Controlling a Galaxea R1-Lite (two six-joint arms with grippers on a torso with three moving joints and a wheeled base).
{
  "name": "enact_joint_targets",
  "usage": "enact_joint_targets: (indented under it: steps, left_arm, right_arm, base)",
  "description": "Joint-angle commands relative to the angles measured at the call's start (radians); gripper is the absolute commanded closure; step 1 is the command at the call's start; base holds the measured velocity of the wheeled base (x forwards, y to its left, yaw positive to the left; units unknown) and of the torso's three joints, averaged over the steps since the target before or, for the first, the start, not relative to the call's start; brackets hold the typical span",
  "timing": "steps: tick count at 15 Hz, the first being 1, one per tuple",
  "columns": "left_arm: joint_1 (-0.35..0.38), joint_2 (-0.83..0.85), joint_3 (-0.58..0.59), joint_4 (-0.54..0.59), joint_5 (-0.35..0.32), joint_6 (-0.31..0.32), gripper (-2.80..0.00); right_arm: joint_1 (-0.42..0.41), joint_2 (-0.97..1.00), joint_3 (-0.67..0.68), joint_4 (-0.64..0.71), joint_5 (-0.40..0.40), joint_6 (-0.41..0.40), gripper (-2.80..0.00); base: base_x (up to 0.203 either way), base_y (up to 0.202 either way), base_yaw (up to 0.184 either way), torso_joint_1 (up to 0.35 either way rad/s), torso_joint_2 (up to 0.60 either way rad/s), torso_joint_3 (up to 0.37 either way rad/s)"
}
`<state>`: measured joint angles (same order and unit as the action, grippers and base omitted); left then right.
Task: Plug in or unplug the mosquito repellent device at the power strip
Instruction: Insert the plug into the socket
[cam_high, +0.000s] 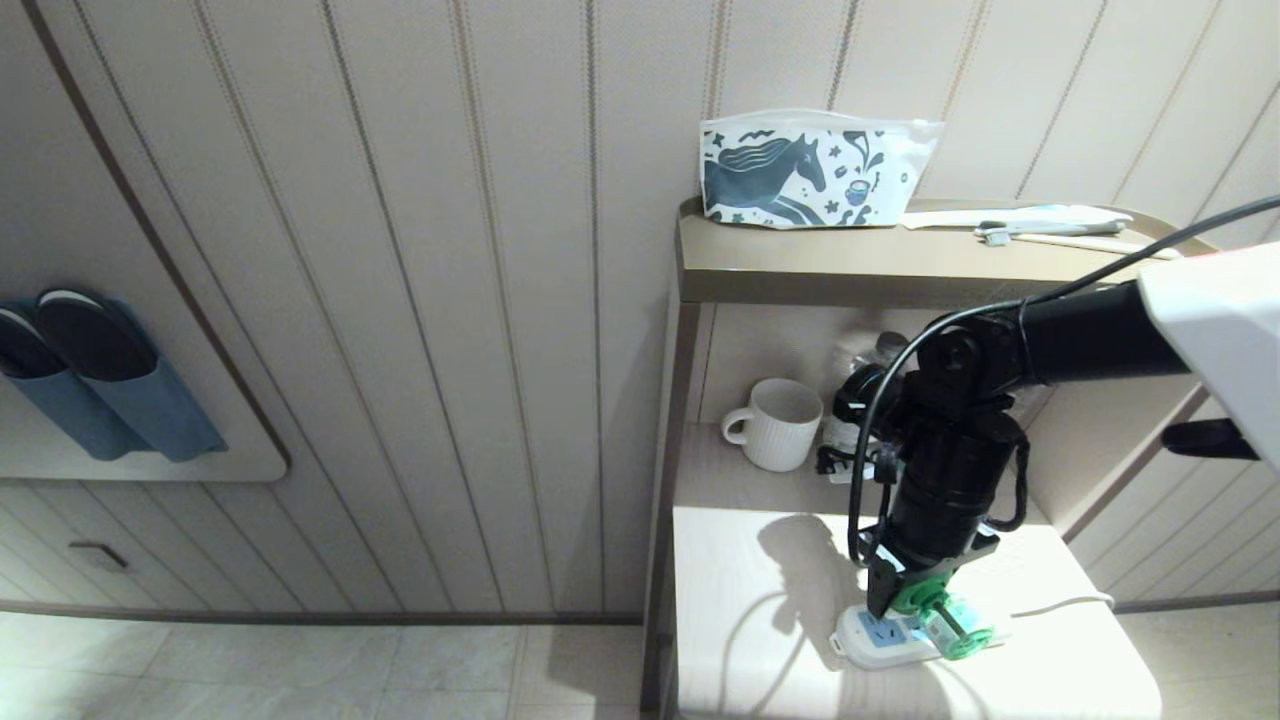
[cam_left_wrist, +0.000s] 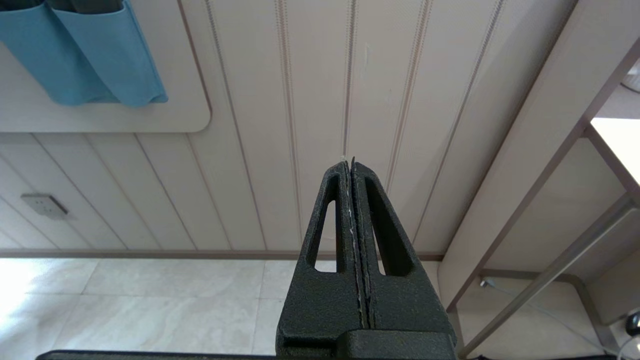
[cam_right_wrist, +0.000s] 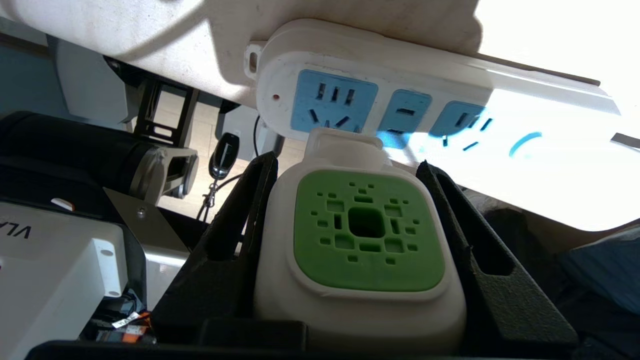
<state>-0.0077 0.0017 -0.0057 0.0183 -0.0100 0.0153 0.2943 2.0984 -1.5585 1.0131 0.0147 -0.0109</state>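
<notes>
In the right wrist view the mosquito repellent device, a white head with a perforated green top, sits between the black fingers of my right gripper, which is shut on its two sides. Its plug end meets the power strip by the end light-blue socket; the prongs are hidden. In the head view the right gripper points down at the power strip near the table's front edge, and the device's green bottle sticks out sideways. My left gripper is shut and empty, parked facing the wall.
A white ribbed mug and a clear water bottle stand behind the arm on the lower shelf. A horse-print pouch lies on the upper shelf. The strip's white cord trails right. Blue slipper pockets hang on the wall.
</notes>
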Motion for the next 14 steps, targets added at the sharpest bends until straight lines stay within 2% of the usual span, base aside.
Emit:
enact_joint_targets:
  steps: [1,14]
  left_arm:
    - [0.000,0.001,0.000,0.000,0.001,0.000,0.00]
    - [0.000,0.001,0.000,0.000,-0.001,0.000,0.00]
  right_arm:
    - [0.002,0.000,0.005,0.005,0.001,0.000,0.00]
    - [0.002,0.032,0.002,-0.013,-0.001,-0.001,0.00]
  base:
    - [0.000,0.000,0.000,0.000,0.00,0.000]
    - [0.000,0.000,0.000,0.000,0.00,0.000]
